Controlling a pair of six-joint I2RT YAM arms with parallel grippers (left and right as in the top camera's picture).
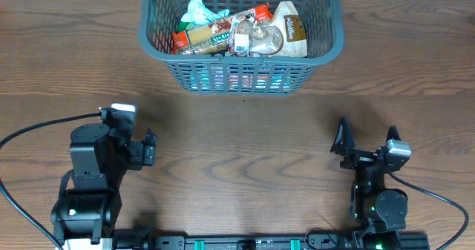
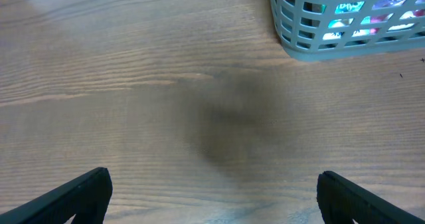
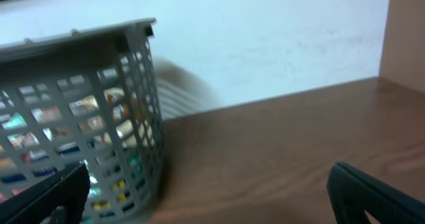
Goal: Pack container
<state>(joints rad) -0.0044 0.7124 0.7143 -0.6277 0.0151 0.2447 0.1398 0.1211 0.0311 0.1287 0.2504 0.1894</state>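
The container [image 1: 152, 45] is a dark grey lattice basket at the table's far middle. It holds several grocery packs: a teal bag [image 1: 200, 12], a brown box [image 1: 204, 36], a red pack [image 1: 251, 15] and a beige bag [image 1: 291, 29]. Its corner shows in the left wrist view [image 2: 292, 38] and its wall in the right wrist view [image 3: 80, 104]. My left gripper [image 1: 148, 147] is open and empty near the front left; in its wrist view [image 2: 212, 194] only bare wood lies between the fingers. My right gripper [image 1: 366, 140] is open and empty at the front right, also in its wrist view [image 3: 206, 191].
The wooden table [image 1: 245, 139] spans the view between the basket and both arms. A white wall [image 3: 265, 44] stands behind the table's far edge. Black cables [image 1: 37, 131] trail from the arm bases at the front.
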